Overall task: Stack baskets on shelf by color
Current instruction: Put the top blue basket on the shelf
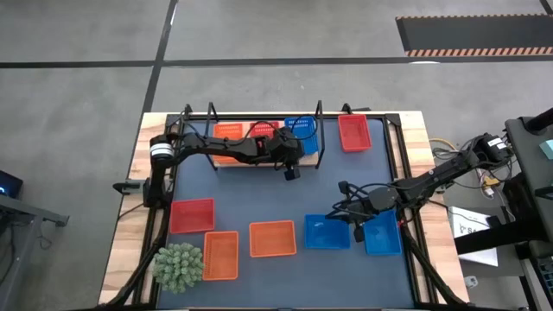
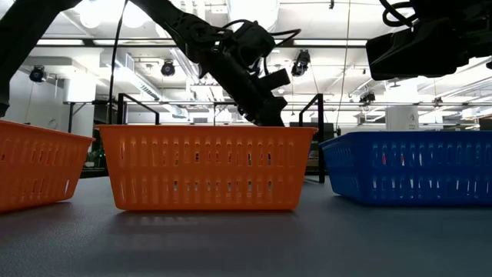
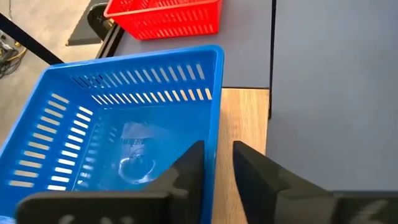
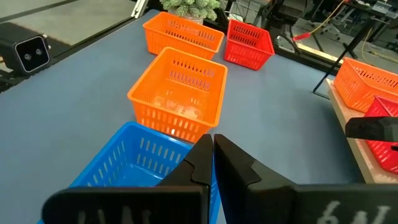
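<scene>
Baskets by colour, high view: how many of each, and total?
Orange baskets: 3, with one on the shelf and two on the mat.
Red baskets: 3, with one on the shelf, one at the mat's far right corner and one at its left.
Blue baskets: 3, with one on the shelf and two on the mat.
Total: 9

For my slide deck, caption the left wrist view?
Left end effector straddling the wall of a blue basket on the wooden shelf.
</scene>
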`<state>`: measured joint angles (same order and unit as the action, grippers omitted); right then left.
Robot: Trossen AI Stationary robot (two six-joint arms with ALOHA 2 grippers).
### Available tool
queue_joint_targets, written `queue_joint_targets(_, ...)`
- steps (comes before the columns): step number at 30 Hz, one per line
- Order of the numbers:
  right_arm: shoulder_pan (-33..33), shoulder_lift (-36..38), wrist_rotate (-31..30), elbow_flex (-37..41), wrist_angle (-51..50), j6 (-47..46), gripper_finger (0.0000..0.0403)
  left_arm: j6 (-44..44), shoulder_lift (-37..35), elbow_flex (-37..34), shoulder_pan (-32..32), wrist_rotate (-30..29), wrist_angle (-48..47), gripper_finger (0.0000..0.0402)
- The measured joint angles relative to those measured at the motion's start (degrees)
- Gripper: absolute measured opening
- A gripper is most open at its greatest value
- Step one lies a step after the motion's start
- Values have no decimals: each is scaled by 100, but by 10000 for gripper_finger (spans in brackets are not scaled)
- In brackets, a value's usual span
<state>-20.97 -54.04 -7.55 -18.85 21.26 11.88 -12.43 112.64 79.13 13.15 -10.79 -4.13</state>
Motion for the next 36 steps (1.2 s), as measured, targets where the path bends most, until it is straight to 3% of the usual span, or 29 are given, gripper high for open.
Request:
queue_joint_targets(8, 0, 0, 0, 0, -4, 7, 8, -15, -14, 0, 0, 2, -237, 3)
queue_joint_targets(14, 0, 2, 0, 0, -11, 9, 8, -313, -152, 0, -15, 17, -643, 2)
queue_joint_targets(21, 0, 2, 0, 0, -38, 9, 8, -709, -221, 2, -13, 600, -703, 1)
queue_joint_targets(36, 0, 2, -2, 0, -44, -26, 9, -791, -229, 2, 210, 614, -292, 1)
